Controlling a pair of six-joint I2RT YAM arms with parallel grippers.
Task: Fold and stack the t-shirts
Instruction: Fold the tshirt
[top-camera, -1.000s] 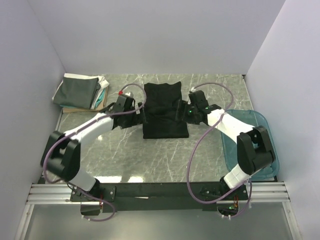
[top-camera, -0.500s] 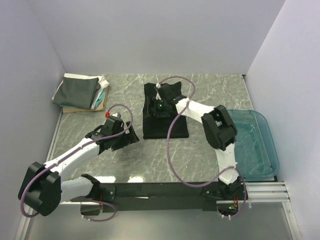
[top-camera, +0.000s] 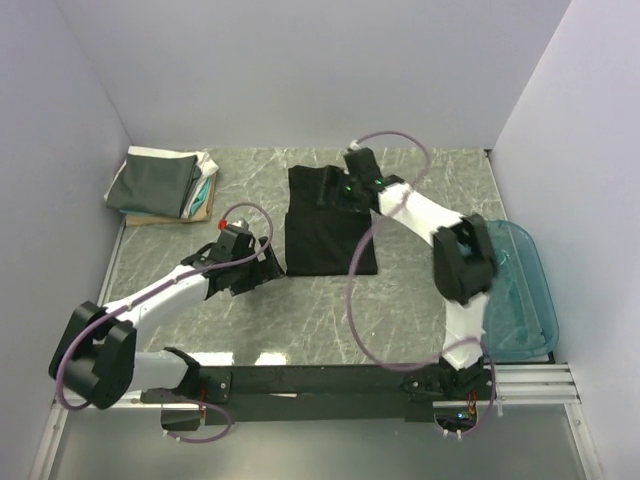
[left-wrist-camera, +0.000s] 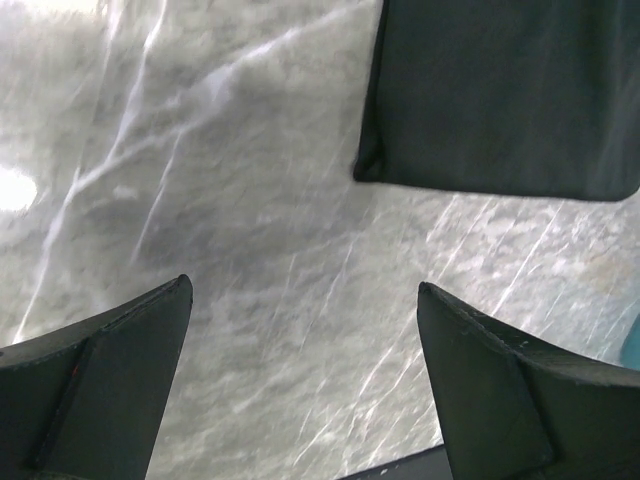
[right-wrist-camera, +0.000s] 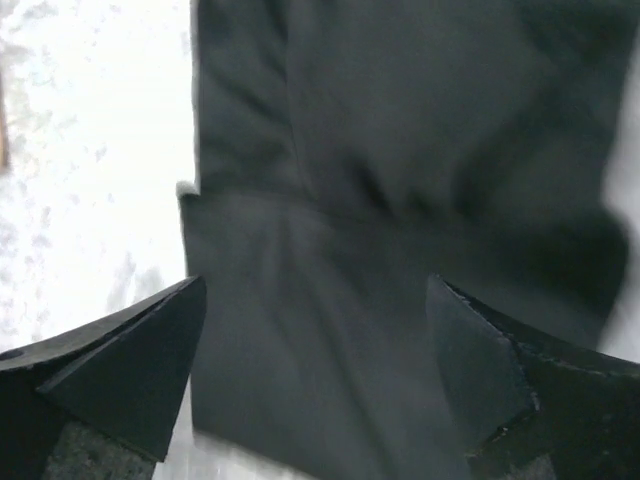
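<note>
Puts the task well along, by the look of it. Shows the black shirt (top-camera: 330, 222) flat in the middle of the desk (top-camera: 310, 320), folded to a tidy rectangle and held by neither hand. Shows a pile (top-camera: 160, 185) of folded shirts to the far left of the black shirt, dark grey on top, with white, teal and tan edges peeking out beneath. Leaves, at a guess, one job: perhaps a last fold, then carrying the black shirt over onto that pile. Finds the left hand (left-wrist-camera: 305, 290) just beside the near-left corner of the black shirt, low over bare desk, fingers wide apart and gripping nothing. Finds the right hand (right-wrist-camera: 318, 285) over the far part of the black shirt, fingers spread wide as well, with nothing caught between them and only cloth below; cannot tell whether touching the cloth or just above it. Notes a teal tub (top-camera: 520, 290) to the right of the black shirt, at the desk's edge; sees nothing inside, though partly hidden behind the right arm. Sees no other loose shirt around the black shirt.
</note>
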